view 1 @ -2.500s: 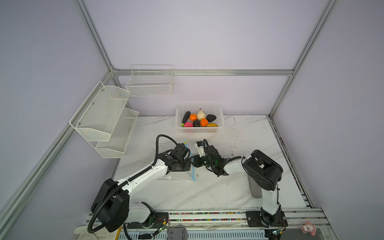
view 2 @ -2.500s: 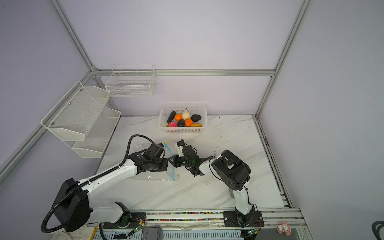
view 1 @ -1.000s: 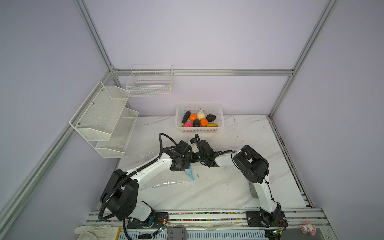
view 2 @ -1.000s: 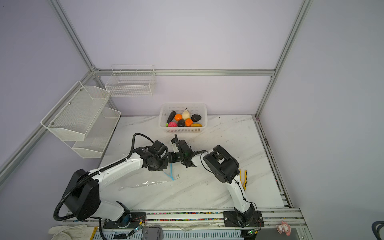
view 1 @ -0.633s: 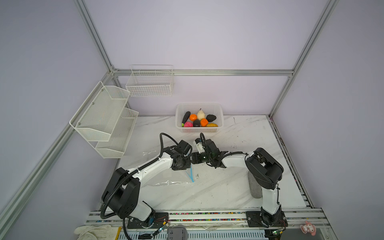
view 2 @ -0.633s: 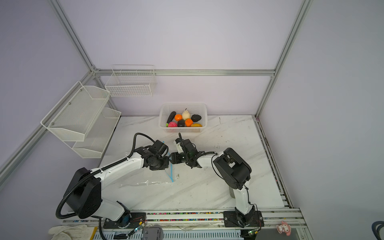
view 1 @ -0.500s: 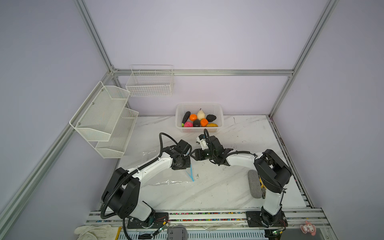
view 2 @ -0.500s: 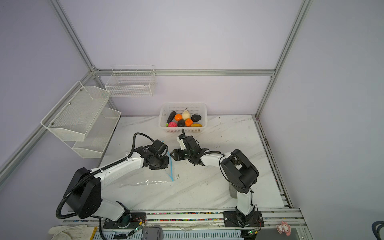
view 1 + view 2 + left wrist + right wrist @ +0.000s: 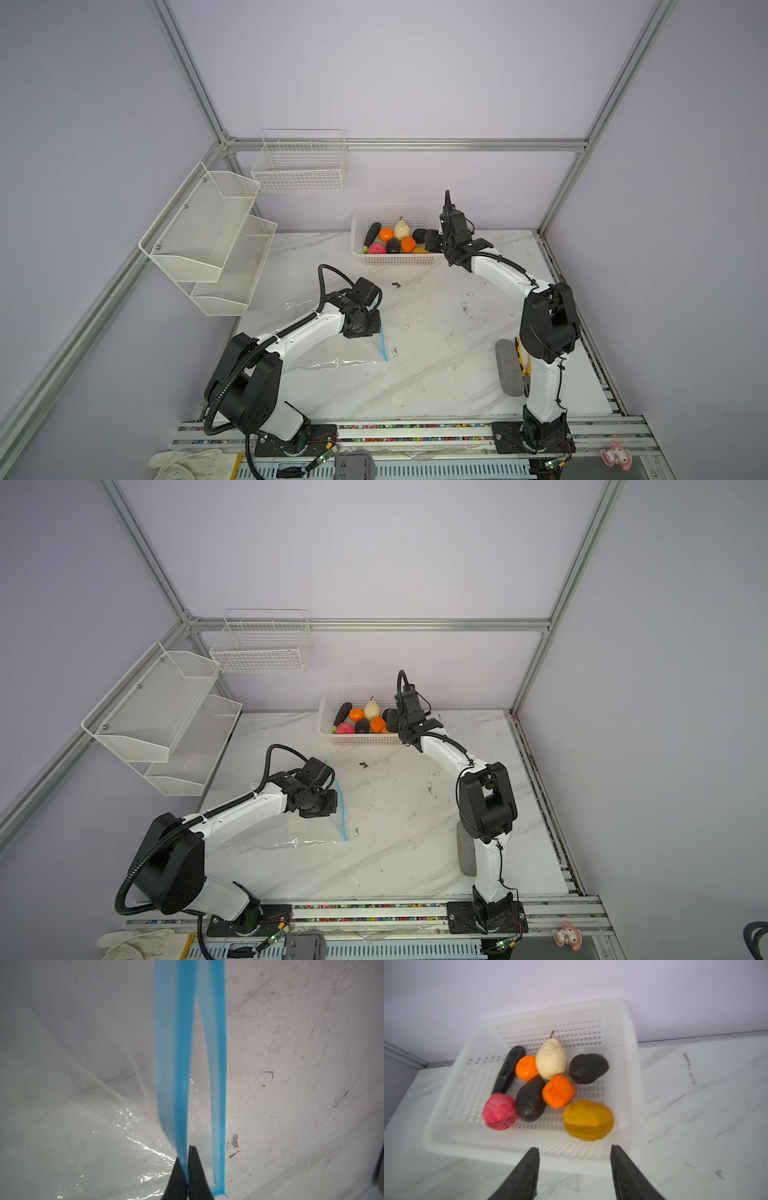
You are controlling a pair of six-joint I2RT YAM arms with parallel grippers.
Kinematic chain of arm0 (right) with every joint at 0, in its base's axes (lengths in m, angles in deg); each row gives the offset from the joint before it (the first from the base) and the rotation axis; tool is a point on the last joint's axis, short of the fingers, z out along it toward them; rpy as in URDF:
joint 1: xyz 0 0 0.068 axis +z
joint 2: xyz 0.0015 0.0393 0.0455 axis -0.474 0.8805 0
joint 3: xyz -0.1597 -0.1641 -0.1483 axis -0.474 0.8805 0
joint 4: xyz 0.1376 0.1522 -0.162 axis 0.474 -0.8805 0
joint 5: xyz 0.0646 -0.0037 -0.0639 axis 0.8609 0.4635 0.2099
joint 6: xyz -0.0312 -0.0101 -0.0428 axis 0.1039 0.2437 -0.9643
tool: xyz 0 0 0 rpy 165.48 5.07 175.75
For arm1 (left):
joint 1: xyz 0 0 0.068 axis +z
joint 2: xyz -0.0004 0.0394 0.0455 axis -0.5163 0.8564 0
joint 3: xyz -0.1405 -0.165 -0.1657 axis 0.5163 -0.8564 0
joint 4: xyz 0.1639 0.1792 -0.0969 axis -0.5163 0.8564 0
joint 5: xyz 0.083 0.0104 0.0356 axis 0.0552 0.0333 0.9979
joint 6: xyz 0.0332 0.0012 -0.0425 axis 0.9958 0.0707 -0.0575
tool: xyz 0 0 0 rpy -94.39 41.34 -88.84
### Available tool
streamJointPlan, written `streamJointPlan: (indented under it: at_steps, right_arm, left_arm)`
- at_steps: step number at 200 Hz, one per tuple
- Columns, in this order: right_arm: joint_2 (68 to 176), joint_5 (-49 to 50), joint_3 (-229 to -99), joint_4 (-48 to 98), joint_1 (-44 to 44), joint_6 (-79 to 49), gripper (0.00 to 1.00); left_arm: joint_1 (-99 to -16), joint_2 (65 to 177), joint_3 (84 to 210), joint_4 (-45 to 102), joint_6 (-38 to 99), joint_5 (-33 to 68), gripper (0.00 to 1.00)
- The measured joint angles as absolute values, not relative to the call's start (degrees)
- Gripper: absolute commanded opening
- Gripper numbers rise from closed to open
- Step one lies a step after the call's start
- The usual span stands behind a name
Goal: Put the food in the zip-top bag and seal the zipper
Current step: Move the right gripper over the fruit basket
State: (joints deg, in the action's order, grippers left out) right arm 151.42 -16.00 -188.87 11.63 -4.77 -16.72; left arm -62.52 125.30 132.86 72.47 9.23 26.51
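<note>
The food lies in a white perforated basket [image 9: 395, 259] at the back of the table: a cream pear [image 9: 551, 1058], two oranges [image 9: 558, 1091], black lumps [image 9: 588, 1068], a pink ball [image 9: 499, 1111] and a yellow-brown oval [image 9: 587, 1119]. My right gripper [image 9: 574, 1149] hangs open and empty over the basket's near right rim, also seen in both top views [image 9: 432, 243] [image 9: 390, 721]. The clear zip-top bag [image 9: 332, 357] lies flat at left centre. My left gripper [image 9: 188, 1159] is shut on one lip of the blue zipper [image 9: 172, 1064], raised off the other lip [image 9: 218, 1084].
Two-tier mesh shelves [image 9: 208, 232] jut from the left wall and a wire basket [image 9: 301, 166] hangs on the back wall. A grey oblong pad [image 9: 509, 368] and yellow-handled pliers [image 9: 524, 361] lie by the right arm's base. A small dark scrap [image 9: 395, 284] lies mid-table.
My right arm has swung away from the bag's mouth back to the basket, and its jaws have widened. My left gripper still pinches the zipper lip in about the same place.
</note>
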Motion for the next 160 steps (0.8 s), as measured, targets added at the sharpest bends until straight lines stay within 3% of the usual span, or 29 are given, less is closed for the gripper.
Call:
streamJointPlan:
  at_steps: [76,160]
  right_arm:
    - [172.44,-18.51,-210.51,1.45,-9.16,-18.21,0.58]
    - [168.97,-19.87,-204.56,-0.21,-10.38,-20.33,0.57]
  left_arm:
    - [-61.69,125.93,132.86,71.61,10.10,25.17,0.00]
    - [-61.50,125.91,132.86,71.05,10.10,24.80,0.00]
